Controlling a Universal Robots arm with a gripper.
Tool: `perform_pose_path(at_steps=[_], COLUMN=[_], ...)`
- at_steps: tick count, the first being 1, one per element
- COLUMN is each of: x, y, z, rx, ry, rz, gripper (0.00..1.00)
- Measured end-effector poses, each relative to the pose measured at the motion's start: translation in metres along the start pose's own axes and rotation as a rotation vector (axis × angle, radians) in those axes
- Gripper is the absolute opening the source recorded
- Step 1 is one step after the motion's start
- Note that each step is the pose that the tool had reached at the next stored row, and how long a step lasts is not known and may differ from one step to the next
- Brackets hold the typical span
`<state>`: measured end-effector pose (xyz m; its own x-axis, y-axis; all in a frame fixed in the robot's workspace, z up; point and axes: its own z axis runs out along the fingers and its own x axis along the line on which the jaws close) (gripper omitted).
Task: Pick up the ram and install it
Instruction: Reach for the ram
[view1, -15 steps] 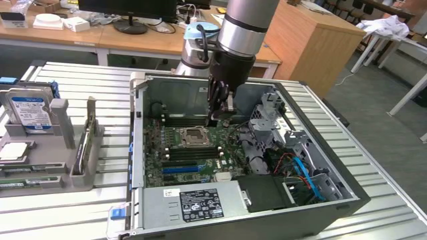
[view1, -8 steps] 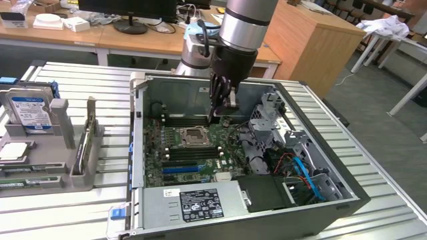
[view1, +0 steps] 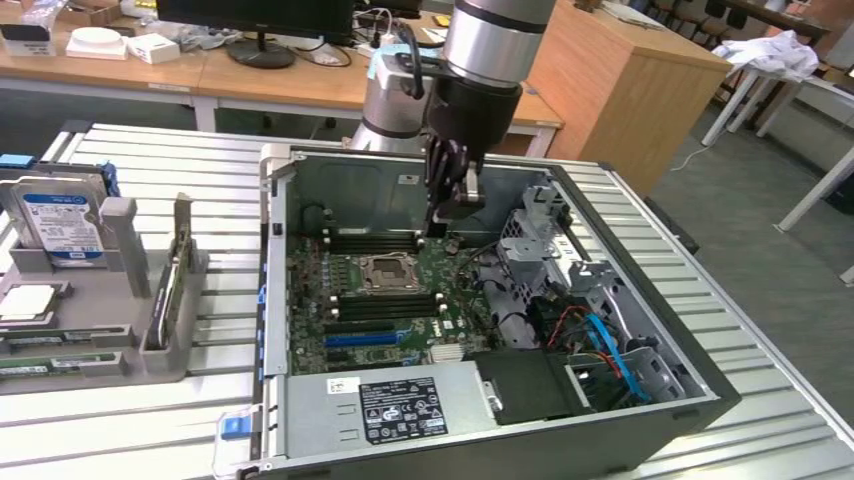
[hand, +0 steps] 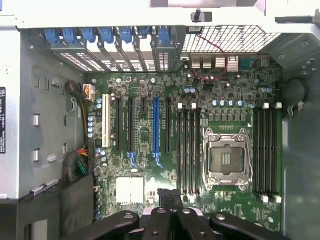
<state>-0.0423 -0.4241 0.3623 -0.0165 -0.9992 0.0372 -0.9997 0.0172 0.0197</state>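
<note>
One tool (view1: 445, 215) clenched, no ram in grip | hangs over far memory slots (view1: 380, 240) | step: likely insertion | calls for square slot alignment

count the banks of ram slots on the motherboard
2: one bank of RAM slots on one side of the CPU socket, the other bank on its opposite side; none seems hidden.

A slatted metal workbench (view1: 120, 420) fills the foreground; beyond its far edge stand light wooden desks (view1: 320, 78) bearing a dark monitor (view1: 254, 15) and a white box (view1: 154, 48); a wooden cabinet (view1: 627, 90) rises near its far corner at the exterior view's right; grey floor (view1: 761, 230) spreads beside it, under a white table (view1: 801, 82) with crumpled white cloth (view1: 771, 50).
</note>
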Motion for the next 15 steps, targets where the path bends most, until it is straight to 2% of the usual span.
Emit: perform_pose_path(at_steps=[4, 9, 12, 15], x=[0.0, -0.001, -0.001, -0.001], y=[-0.0008, -0.0012, -0.0013, -0.0014], z=[-0.0094, -0.0184, -0.022, -0.022], rx=[0.0059, 0.017, 0.0194, 0.0194], ry=[-0.0008, -0.0031, -0.0076, -0.0081], rz=[0.0, 0.0, 0.001, 0.001], gripper=[0.1, 0.1, 0.1, 0.1])
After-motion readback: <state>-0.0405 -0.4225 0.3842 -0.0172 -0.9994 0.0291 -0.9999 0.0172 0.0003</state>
